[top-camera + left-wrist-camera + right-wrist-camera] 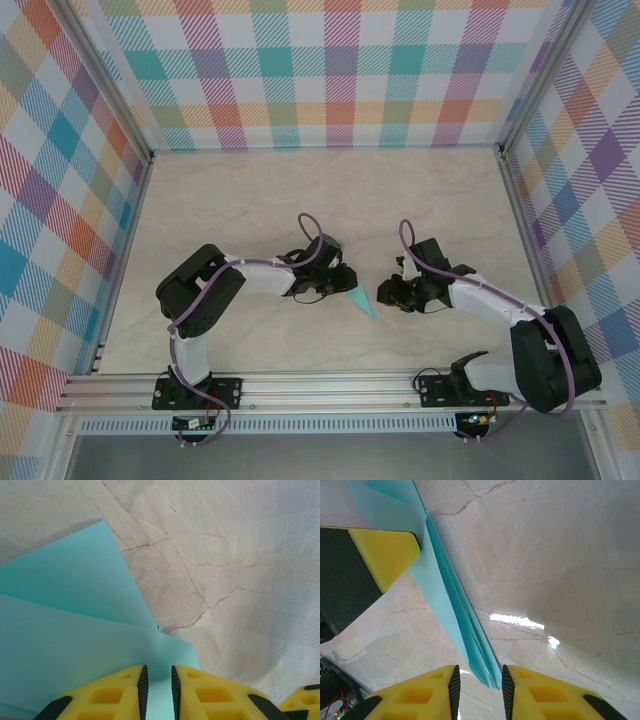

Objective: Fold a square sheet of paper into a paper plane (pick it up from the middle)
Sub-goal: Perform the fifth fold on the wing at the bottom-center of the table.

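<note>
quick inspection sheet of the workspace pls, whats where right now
surface: pale marbled table, bare apart from the job's paper
job's things: teal paper plane, folded into a slim pointed dart, between the two grippers
clutter: nothing seen
grippers: left gripper part open at the plane's wide end; right gripper open, the plane's nose tip between its fingers, not clamped
cables: purple cables loop along both arms, clear of the paper
surroundings: plaid walls on three sides, aluminium rail at the near edge carrying both arm bases
</note>
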